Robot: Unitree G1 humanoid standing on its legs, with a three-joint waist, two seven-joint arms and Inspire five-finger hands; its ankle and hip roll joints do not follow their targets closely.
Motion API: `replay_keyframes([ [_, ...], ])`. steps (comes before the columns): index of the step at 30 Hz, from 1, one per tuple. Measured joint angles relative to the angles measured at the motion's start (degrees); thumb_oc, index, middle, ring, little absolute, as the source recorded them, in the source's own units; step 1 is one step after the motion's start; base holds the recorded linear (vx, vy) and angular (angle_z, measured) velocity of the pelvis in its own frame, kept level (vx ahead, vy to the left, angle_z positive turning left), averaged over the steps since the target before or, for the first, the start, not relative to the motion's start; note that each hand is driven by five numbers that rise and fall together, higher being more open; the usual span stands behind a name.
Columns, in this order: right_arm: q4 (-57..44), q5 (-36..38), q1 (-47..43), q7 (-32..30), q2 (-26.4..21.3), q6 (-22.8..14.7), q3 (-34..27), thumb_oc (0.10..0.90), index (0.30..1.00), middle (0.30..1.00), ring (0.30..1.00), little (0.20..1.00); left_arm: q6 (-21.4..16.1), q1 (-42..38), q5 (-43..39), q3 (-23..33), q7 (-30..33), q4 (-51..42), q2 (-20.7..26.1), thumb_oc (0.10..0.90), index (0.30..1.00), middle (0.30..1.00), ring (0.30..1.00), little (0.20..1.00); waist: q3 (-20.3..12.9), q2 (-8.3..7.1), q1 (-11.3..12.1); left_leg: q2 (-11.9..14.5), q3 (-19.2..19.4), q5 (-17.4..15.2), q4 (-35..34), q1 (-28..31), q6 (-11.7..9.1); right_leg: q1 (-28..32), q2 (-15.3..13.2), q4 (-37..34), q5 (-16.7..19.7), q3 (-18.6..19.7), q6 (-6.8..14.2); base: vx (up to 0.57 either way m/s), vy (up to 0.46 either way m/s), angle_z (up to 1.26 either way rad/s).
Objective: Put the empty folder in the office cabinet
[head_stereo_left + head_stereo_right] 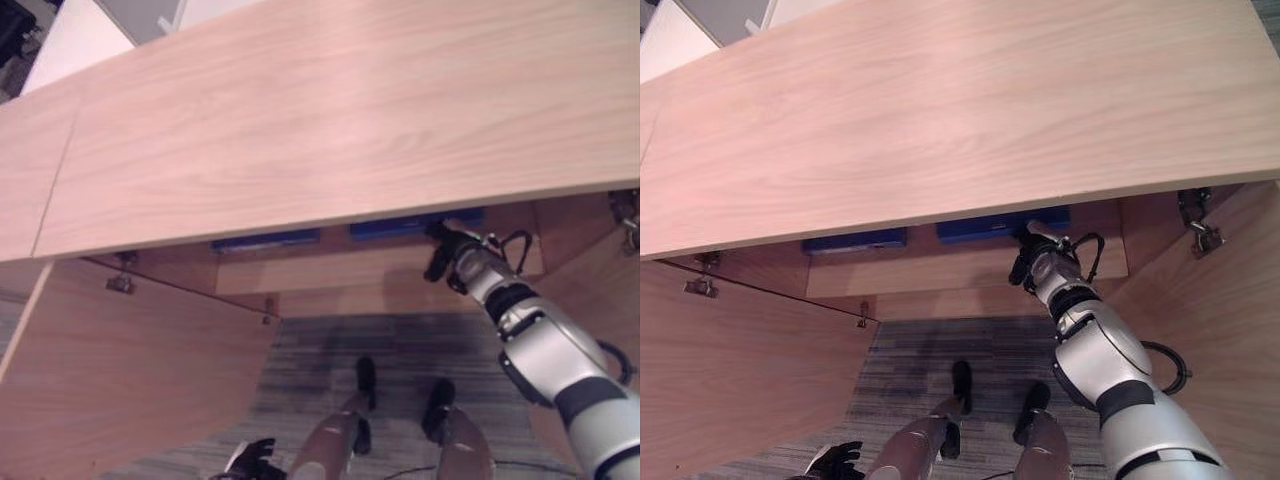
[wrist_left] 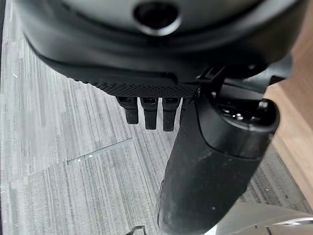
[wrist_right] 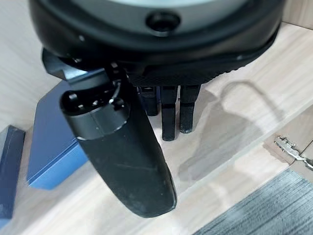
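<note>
Folder, blue, lies flat on the cabinet shelf beside a second blue folder. Right hand hovers just above the shelf next to it, fingers straight and empty. Left hand hangs low over the grey carpet, fingers relaxed, holding nothing.

No readable text, labels, numbers or signs on any visible surface

Light wood cabinet top spans upper frame; open doors at both sides; grey striped carpet bottom centre.
</note>
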Motion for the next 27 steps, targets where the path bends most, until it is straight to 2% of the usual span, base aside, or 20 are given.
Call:
replay_keyframes([
  [1, -0.99, 2.92, -6.35, -2.16, -2.99, -0.07, -0.09, 0.8, 0.9, 0.9, 0.9, 0.9, -0.56, -3.76, -1.92, -0.03, 1.28, -0.02, -0.02, 0.8, 0.9, 0.9, 0.9, 0.9, 4.66, -1.73, 0.07, 0.01, 0.25, 0.09, 1.91, -3.57, -0.04, -3.52, -0.35, 1.76, -0.01, 0.4, -0.46, -0.07, -0.024, 0.03],
  [2, -3.26, 4.63, -10.14, -3.34, -5.65, -0.04, -0.23, 0.8, 0.9, 0.9, 0.9, 0.9, -1.21, -6.44, -2.65, 0.51, 2.03, -1.51, -0.05, 0.8, 0.9, 0.9, 0.9, 0.9, 9.99, -2.13, -0.1, 0.05, 0.06, 0.67, 3.24, -4.34, 0.07, -4.03, -0.6, 2.83, -0.07, 0.37, -1.02, -0.07, -0.018, 0.07],
  [4, -4.8, 4.47, -11.27, -4.58, -4.64, 0.33, 2.06, 0.8, 0.9, 0.9, 0.9, 0.9, -1.39, -6.53, -4.41, 0.94, 2.95, -2.3, -0.1, 0.8, 0.9, 0.9, 0.9, 0.9, 11.34, -3.15, -1.19, 0.08, -0.14, -0.03, 4.77, -5.75, -0.18, -4.95, -0.83, 3.53, -0.29, 0.26, -1.32, -0.04, -0.013, 0.05],
  [5, -6.16, 3.03, -12.75, -6.63, -4.05, 0.49, 6.14, 0.8, 0.9, 0.9, 0.9, 0.9, -1.61, -7.53, -5.92, 0.97, 4.2, -1.8, -0.09, 0.8, 0.9, 0.9, 0.9, 0.9, 12.51, -4.2, -2.36, 0.32, -0.16, -0.24, 5.54, -6.95, -0.25, -5.95, -0.76, 3.78, -0.2, 0.17, -1.56, 0.0, 0.0, 0.0],
  [6, -7.17, 2.13, -12.89, -7.33, -4.81, 0.19, 6.16, 0.8, 0.9, 0.9, 0.9, 0.9, -1.55, -8.54, -6.2, 0.99, 4.41, -1.48, -0.12, 0.8, 0.9, 0.9, 0.9, 0.9, 13.28, -4.37, -2.61, 0.58, -0.23, -0.05, 5.41, -6.91, -0.3, -5.8, -0.49, 3.57, 0.08, 0.01, -1.89, 0.0, 0.0, 0.0],
  [9, -7.0, -0.09, -12.88, -7.48, -4.3, -0.12, 6.35, 0.8, 0.9, 0.9, 0.9, 0.9, -2.47, -9.38, -6.2, 0.96, 4.97, -1.84, -0.21, 0.8, 0.9, 0.9, 0.9, 0.9, 13.47, -4.46, -2.45, 1.04, -0.44, 0.4, 4.75, -6.78, -0.33, -5.67, 0.05, 3.05, 0.55, -0.31, -2.1, 0.0, -0.009, -0.02],
  [10, -6.88, -1.45, -12.88, -9.33, -2.54, 0.11, 6.77, 0.8, 0.9, 0.9, 0.9, 0.9, -2.48, -9.79, -6.21, 0.66, 6.06, -1.8, -0.3, 0.8, 0.9, 0.9, 0.9, 0.9, 13.53, -4.33, -2.2, 1.18, -1.27, 0.43, 4.1, -6.88, -0.39, -5.69, 0.56, 2.6, 0.75, -0.55, -1.83, -0.01, -0.028, -0.06],
  [13, -6.67, -2.53, -12.89, -11.4, -2.68, 0.1, 6.7, 0.8, 0.9, 0.9, 0.9, 0.9, -2.42, -10.02, -6.23, 0.86, 6.28, -1.53, -0.38, 0.8, 0.9, 0.9, 0.9, 0.9, 13.45, -4.13, -1.49, 1.19, -3.59, 0.42, 2.31, -6.84, -0.41, -5.47, 1.2, 0.9, 1.34, -1.66, -1.53, -0.01, -0.005, 0.01],
  [17, -6.6, -2.38, -13.01, -13.16, -2.57, 0.08, 6.42, 0.8, 0.9, 0.9, 0.9, 0.9, -2.29, -9.92, -6.22, 0.07, 7.3, -0.89, -0.42, 0.8, 0.9, 0.9, 0.9, 0.9, 13.37, -3.93, -0.96, 1.48, -3.88, 0.4, 0.99, -6.88, -0.44, -5.47, 1.62, -0.05, 1.63, -2.22, -1.77, -0.01, -0.005, 0.04],
  [19, -6.61, -2.28, -13.49, -14.74, -2.57, 0.07, 6.36, 0.8, 0.9, 0.9, 0.9, 0.9, -2.35, -9.83, -6.23, -0.19, 7.56, -0.84, -0.43, 0.8, 0.9, 0.9, 0.9, 0.9, 13.19, -3.43, -0.65, 1.92, -4.28, 0.01, 0.65, -7.6, -0.92, -5.52, 2.23, -1.64, 1.95, -2.92, -1.46, -0.01, 0.009, -0.04],
  [24, -6.9, -2.35, -14.37, -16.37, -2.11, 0.28, 6.48, 0.8, 0.9, 0.9, 0.9, 0.9, -2.52, -10.13, -6.23, -0.05, 8.6, -0.97, -0.43, 0.8, 0.9, 0.9, 0.9, 0.9, 13.11, -3.28, -0.48, 2.13, -5.52, -1.54, 0.27, -8.79, -2.29, -5.81, 3.03, -4.11, 2.8, -3.55, -1.22, 0.0, 0.009, -0.03],
  [27, -9.68, -4.26, -14.71, -18.63, -2.95, 1.69, 8.55, 0.8, 0.9, 0.9, 0.9, 0.9, -2.65, -10.63, -6.22, 0.08, 8.87, -0.94, -0.43, 0.8, 0.9, 0.9, 0.9, 0.9, 12.92, -2.97, 0.49, 2.85, -5.66, -2.84, 0.13, -9.98, -3.38, -5.87, 3.71, -6.67, 3.08, -4.8, -0.81, 0.0, 0.027, -0.1],
])
